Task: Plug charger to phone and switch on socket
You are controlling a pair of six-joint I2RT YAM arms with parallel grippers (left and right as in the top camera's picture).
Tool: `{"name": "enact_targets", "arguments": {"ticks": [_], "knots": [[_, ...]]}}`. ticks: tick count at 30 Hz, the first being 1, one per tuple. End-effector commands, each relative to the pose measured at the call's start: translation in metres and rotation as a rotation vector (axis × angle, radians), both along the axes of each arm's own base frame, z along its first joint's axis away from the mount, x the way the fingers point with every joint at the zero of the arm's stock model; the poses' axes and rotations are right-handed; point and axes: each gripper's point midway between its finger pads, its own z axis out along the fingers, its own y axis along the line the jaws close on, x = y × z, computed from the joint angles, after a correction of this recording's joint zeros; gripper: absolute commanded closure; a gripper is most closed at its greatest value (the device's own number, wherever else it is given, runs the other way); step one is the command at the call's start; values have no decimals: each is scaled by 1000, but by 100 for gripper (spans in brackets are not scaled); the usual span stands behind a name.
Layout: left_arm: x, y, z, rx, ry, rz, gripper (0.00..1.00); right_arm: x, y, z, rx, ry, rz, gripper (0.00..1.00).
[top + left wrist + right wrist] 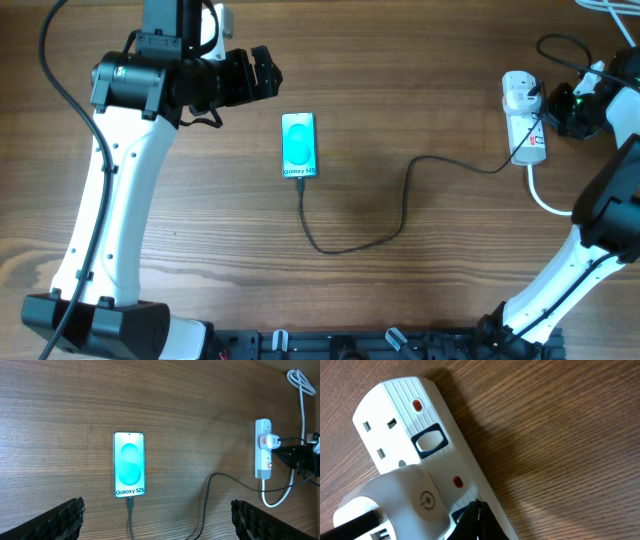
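The phone (pixel 299 145) lies flat mid-table with its teal screen lit; it also shows in the left wrist view (pixel 129 464). The thin black charger cable (pixel 404 200) is plugged into the phone's near end (pixel 130 504) and curves right to a white adapter in the socket (pixel 523 125). My left gripper (pixel 262 72) is open, raised to the left of the phone, its fingers wide apart (pixel 157 522). My right gripper (pixel 552 103) is shut, its fingertips (pixel 477 510) pressing on the socket (pixel 410 435) at a switch beside the adapter.
The socket's thick white cord (pixel 545 200) loops toward my right arm. A white cable bundle (pixel 300 380) lies at the far right corner. A second unused switch (pixel 430 442) and red indicator marks sit on the strip.
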Motion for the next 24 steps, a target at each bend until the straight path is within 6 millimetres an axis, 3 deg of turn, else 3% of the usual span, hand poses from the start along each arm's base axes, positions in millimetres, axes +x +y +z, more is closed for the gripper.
{"name": "enact_targets", "arguments": {"ticks": [1, 19, 22, 24], "knots": [[-2, 3, 4, 0, -11, 7, 0, 0, 46, -22, 77, 52, 86, 96], [-2, 3, 4, 0, -11, 7, 0, -19, 53, -28, 86, 174, 11, 96], [-2, 3, 4, 0, -11, 7, 0, -20, 43, -12, 81, 158, -10, 96], [-2, 3, 4, 0, -11, 7, 0, -22, 34, 14, 67, 121, -30, 96]]}}
